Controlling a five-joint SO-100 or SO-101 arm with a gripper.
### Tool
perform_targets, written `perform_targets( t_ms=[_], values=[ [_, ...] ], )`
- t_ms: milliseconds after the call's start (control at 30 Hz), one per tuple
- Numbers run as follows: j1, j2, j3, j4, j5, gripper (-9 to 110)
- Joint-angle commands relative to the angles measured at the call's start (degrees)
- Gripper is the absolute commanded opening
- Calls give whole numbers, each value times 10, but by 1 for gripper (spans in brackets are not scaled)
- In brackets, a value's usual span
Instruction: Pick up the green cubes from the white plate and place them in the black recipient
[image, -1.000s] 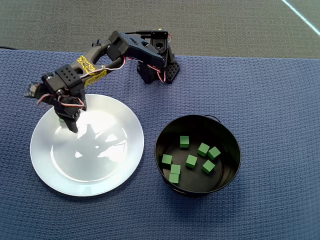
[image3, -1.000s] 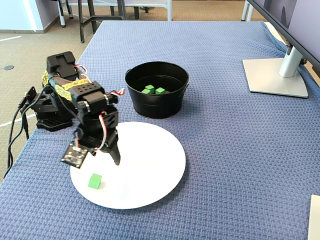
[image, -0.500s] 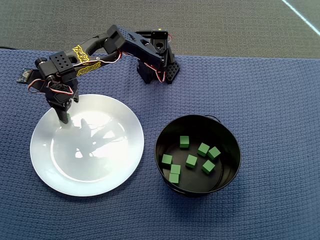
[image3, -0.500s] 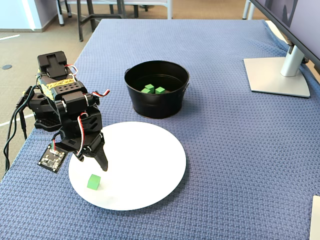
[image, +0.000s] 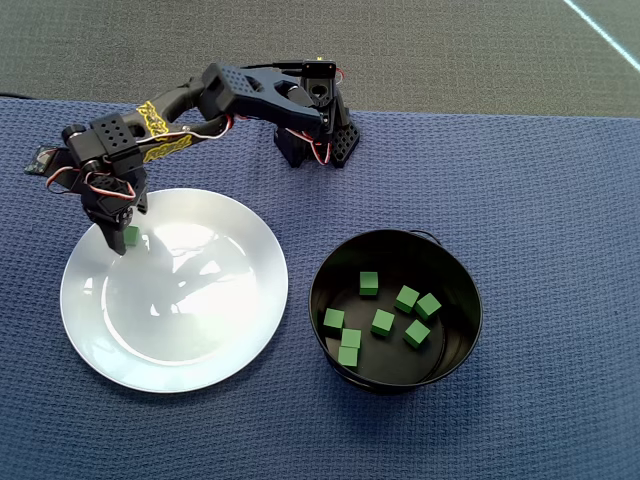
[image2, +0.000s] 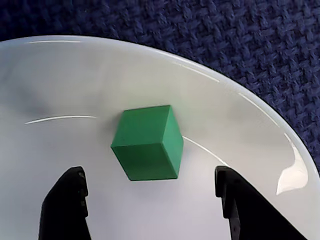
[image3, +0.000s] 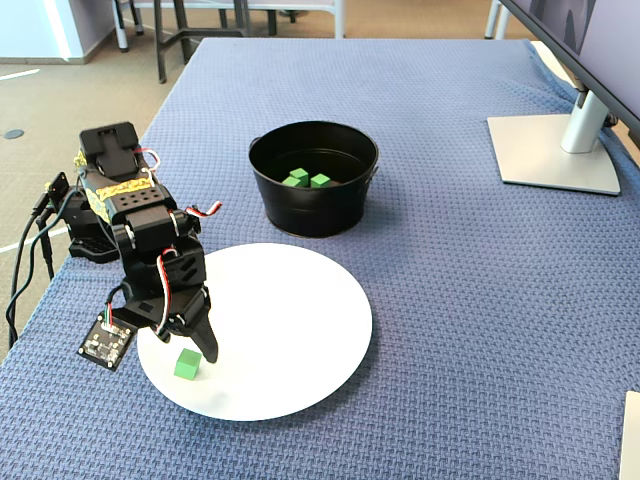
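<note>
blue cloth | fingers spread, empty | cube between tips, plate

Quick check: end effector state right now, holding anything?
End effector: open, holding nothing; its fingers stand on either side, short of the green cube on the white plate.

A matte green cube is seen on a glossy white plate. More green cubes are held in a black pot. The counter is covered in blue woven cloth; the fingers are black.
</note>
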Motion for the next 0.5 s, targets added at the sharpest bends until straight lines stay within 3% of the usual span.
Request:
perform_targets(
  t_ms=[0,467],
  values=[
    [8,-11,-69,36,-6,24],
    [6,-34,-81,43,-15,22]
  ],
)
